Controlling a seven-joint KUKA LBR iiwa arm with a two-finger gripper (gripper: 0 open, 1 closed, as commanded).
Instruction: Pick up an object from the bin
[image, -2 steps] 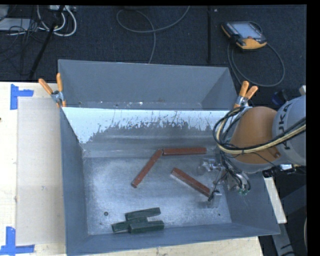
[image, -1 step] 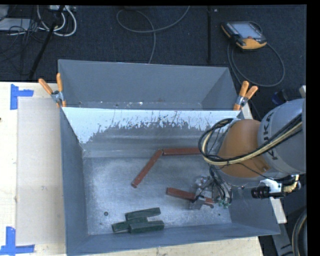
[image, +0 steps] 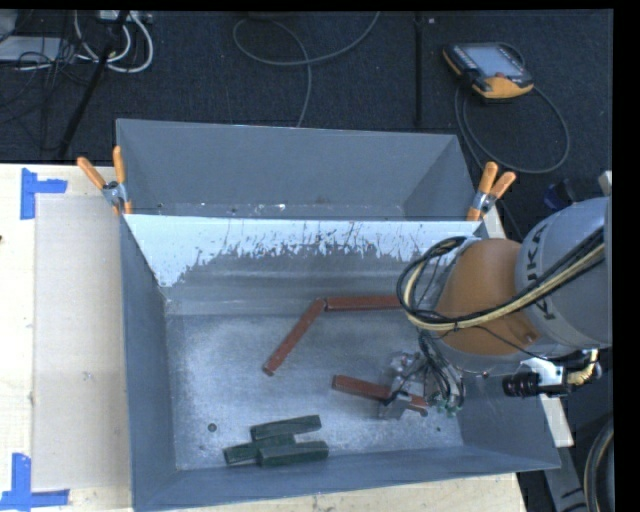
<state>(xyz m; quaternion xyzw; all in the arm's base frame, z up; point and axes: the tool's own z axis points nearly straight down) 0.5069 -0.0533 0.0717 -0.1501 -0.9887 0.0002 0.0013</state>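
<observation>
Brown bar (image: 358, 386) lies on the bin (image: 300, 180) floor, right of centre, its long axis running leftward from the end effector (image: 422, 388) poised at its right end; clenched or released, I cannot tell.

Count in the bin (image: 148, 350): 3 red-brown flat sticks (image: 293, 338), each lying singly, and 3 dark green bars (image: 286, 429), the lower two overlapping side by side.
</observation>
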